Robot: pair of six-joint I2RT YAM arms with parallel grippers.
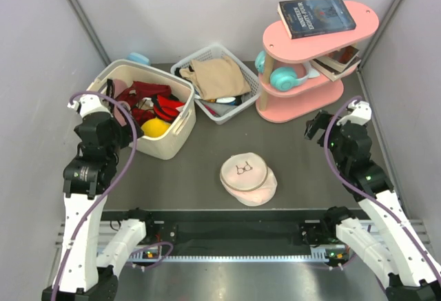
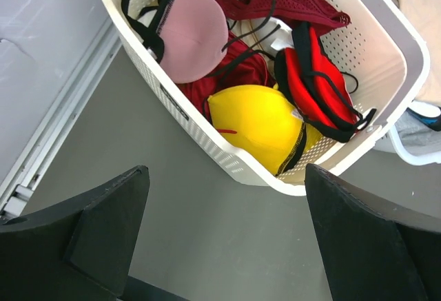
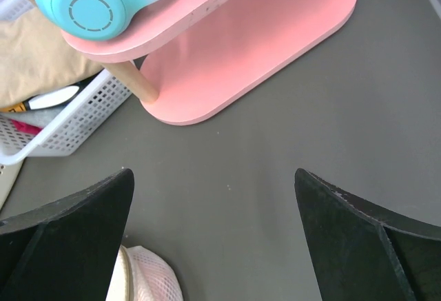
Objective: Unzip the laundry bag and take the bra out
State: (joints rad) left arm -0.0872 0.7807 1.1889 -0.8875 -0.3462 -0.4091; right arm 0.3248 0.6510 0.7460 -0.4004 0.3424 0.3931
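Bag (image 1: 252,185): cream-pink, black logo (image 1: 244,169) on top. Book (image 1: 316,16): cover text too small to read. My left claw (image 2: 227,235), right claw (image 3: 213,235): both wide, empty.

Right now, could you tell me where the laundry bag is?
In the top view, the laundry bag lies on the table, about midway between left and right, in front of the wire basket.

Two baskets are counted: one cream basket (image 1: 169,142) and one white grid basket (image 1: 238,110). One laundry bag (image 1: 248,177) is seen near the middle. One pink shelf (image 1: 303,108), one pair of headphones (image 1: 281,78) and two arms, the left arm (image 1: 86,177) and the right arm (image 1: 362,163), are counted.
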